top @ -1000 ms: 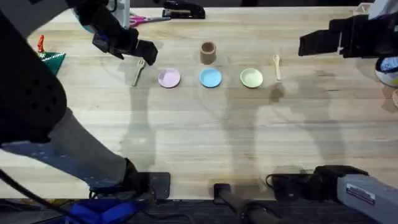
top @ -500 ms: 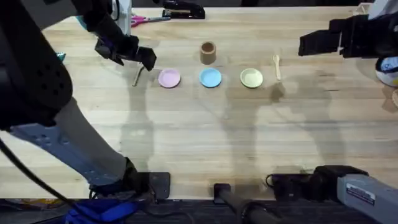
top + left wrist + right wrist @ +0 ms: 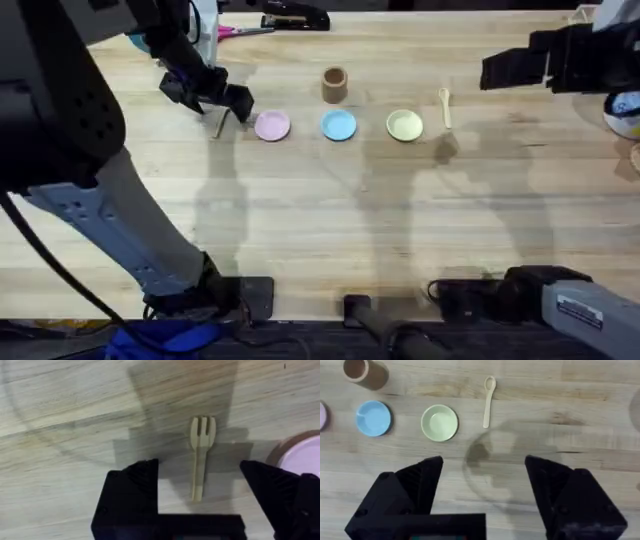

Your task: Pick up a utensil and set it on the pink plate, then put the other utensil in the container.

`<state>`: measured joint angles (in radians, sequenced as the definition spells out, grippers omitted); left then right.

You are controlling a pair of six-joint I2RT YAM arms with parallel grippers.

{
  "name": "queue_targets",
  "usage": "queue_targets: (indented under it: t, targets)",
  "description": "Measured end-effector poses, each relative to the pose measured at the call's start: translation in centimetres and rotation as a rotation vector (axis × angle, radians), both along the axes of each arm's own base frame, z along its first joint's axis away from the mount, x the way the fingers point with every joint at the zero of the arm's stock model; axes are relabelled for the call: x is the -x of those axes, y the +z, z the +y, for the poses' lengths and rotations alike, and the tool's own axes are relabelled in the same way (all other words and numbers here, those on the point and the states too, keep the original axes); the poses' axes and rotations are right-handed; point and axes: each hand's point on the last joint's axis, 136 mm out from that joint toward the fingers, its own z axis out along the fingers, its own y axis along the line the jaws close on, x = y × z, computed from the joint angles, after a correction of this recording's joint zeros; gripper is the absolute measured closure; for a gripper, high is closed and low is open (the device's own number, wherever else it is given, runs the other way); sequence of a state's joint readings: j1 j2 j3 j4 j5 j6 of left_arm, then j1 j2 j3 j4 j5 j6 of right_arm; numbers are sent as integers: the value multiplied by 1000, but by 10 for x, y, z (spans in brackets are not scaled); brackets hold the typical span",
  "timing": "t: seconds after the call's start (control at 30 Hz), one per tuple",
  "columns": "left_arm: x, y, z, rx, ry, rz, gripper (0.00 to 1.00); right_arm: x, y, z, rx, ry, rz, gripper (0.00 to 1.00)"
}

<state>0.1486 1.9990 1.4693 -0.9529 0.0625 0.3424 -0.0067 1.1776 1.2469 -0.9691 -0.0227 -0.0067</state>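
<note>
Pale wooden fork [image 3: 200,456] lies flat on the desk [image 3: 320,220] just beside the pink plate [image 3: 272,126], between the left gripper's [image 3: 200,485] spread fingers, not yet gripped. Spoon [image 3: 488,394] untouched near the green plate [image 3: 439,422]; right gripper [image 3: 482,485] hovers with fingers apart, so nothing's done.

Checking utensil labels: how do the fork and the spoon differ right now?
Head: the fork ends in short tines, while the spoon ends in a rounded oval bowl.
Place: the fork lies left of the pink plate, at the left end of the row; the spoon lies right of the yellow-green plate.
Attention: the open left gripper straddles the fork's handle; the open right gripper sits well off the spoon.
Both are pale wood, flat on the table.
</note>
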Motion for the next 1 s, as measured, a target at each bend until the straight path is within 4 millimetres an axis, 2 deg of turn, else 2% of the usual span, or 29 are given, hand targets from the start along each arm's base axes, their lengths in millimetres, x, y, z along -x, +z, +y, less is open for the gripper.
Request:
queue_targets:
  t: [0.2, 0.37, 0.53, 0.83, 0.93, 1.0]
  targets:
    - [0, 0, 4, -20, 4, 3, 69, 0, 0, 0, 0, 0, 0, 3]
    - [0, 0, 4, -23, 8, 3, 164, 0, 0, 0, 0, 0, 1, 3]
    - [1, -1, 3, -20, 11, 5, 365, 0, 0, 0, 0, 0, 1, 3]
    - [-1, -1, 2, -12, 10, 3, 476, 0, 0, 0, 0, 0, 0, 3]
    - [-3, -1, 1, -6, 11, -4, 780, 0, 0, 0, 0, 0, 0, 3]
    - [-4, -1, -1, 1, 11, -8, 915, 0, 0, 0, 0, 0, 0, 3]
